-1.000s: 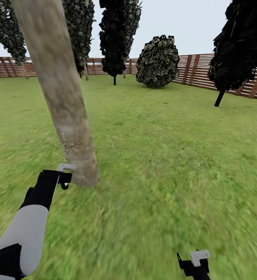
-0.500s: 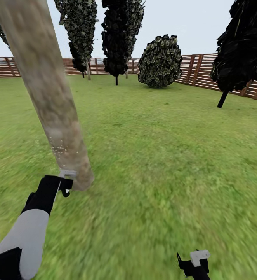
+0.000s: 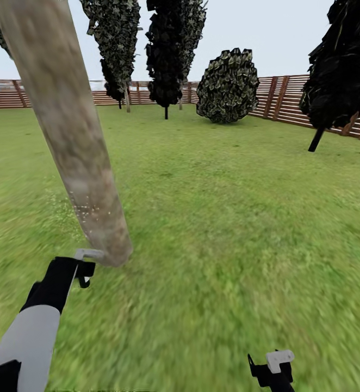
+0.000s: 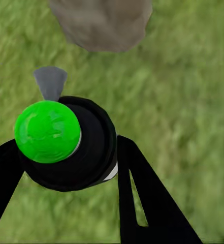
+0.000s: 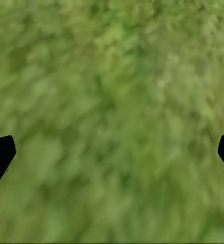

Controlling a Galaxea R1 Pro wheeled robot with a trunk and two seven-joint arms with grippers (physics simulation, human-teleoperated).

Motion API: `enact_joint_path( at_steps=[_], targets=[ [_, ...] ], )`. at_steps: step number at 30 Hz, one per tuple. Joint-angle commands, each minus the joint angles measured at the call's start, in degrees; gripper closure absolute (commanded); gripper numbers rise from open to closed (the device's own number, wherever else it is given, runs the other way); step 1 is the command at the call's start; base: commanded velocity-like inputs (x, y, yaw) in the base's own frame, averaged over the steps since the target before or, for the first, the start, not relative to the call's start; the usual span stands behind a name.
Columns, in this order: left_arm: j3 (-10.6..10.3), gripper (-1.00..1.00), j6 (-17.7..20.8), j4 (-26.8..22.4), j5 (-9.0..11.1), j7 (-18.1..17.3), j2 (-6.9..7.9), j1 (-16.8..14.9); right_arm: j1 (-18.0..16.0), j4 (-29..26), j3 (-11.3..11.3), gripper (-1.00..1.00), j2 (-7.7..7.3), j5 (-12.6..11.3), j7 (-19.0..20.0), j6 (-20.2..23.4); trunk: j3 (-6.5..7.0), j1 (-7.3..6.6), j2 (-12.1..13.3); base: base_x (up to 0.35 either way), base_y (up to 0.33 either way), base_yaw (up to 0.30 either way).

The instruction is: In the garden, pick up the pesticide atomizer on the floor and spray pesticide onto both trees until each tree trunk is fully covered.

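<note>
A pale grey-brown mottled tree trunk [image 3: 74, 141] leans across the head view's left, and its base [image 4: 101, 23] stands in the grass just ahead of my left gripper. My left gripper [image 3: 84, 268] [image 4: 71, 170] is shut on the pesticide atomizer [image 4: 89, 152], a dark round bottle whose top looks bright green from the left wrist. Its grey nozzle [image 3: 90, 253] points at the trunk's foot. Fine white specks [image 3: 85, 209] dot the lower trunk. My right gripper [image 3: 272, 370] hangs low over the lawn, open, with its black fingertips [image 5: 0, 155] far apart and nothing between them.
The garden lawn [image 3: 229, 218] stretches to a brown slatted fence [image 3: 289, 100]. Dark narrow trees [image 3: 172, 49] and a rounded bush [image 3: 228, 84] stand far back. Another dark tree [image 3: 337, 65] is at the right.
The whole view has shifted a little, so the camera moved. My left gripper with the atomizer has dropped slightly and drawn back from the trunk's base. The right gripper holds still.
</note>
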Motion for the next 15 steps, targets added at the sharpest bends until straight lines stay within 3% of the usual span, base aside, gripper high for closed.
enact_joint_path(
  at_steps=[1,3,5,8,9,11,13,14,15],
  targets=[
    [0.0,1.00,-0.1,0.0,-0.7,0.0,-1.18,0.0,0.0,0.0,0.0,-1.00,0.00,0.0,0.0,0.0,0.00,0.00,0.0,0.000,0.000,0.264],
    [0.2,1.00,-0.2,0.0,-0.7,0.0,-1.79,-0.1,0.0,0.0,0.0,-1.00,0.00,0.0,0.0,0.0,0.00,0.00,0.0,0.000,0.000,0.272],
    [0.4,1.00,-0.2,-0.1,-0.7,0.0,-1.50,-0.1,0.0,0.0,0.0,-1.00,0.00,0.0,0.0,0.0,0.00,0.00,0.0,0.000,0.000,0.276],
    [1.1,1.00,-0.3,-0.1,-0.9,-0.1,-0.08,0.0,0.0,0.0,0.0,-1.00,0.00,0.0,0.0,0.0,0.00,0.00,0.0,0.000,0.000,0.260],
    [1.7,1.00,-0.3,-0.1,-0.9,-0.1,1.16,0.0,0.0,0.0,0.0,-1.00,0.00,0.0,0.0,0.0,0.00,0.00,0.0,0.062,0.000,0.083],
    [1.9,1.00,-0.3,0.0,-0.8,-0.1,1.78,0.1,0.0,0.0,0.0,-1.00,0.00,0.0,0.0,0.0,0.00,0.00,0.0,0.244,0.000,0.026],
    [2.0,1.00,-0.3,0.0,-0.7,-0.1,1.51,0.1,0.0,0.0,0.0,-1.00,0.00,0.0,0.0,0.0,0.00,0.00,0.0,0.309,0.000,0.008],
    [1.8,1.00,-0.3,0.0,-0.6,-0.1,0.03,0.1,0.0,0.0,0.0,-1.00,-0.01,0.0,-0.1,-0.1,0.00,0.00,0.0,0.316,0.000,0.000],
    [1.8,1.00,-0.3,0.0,-0.6,0.0,-0.35,0.1,0.0,0.0,0.0,-1.00,0.00,0.0,-0.1,0.0,0.00,0.00,0.0,0.258,0.000,0.000]
  ],
)
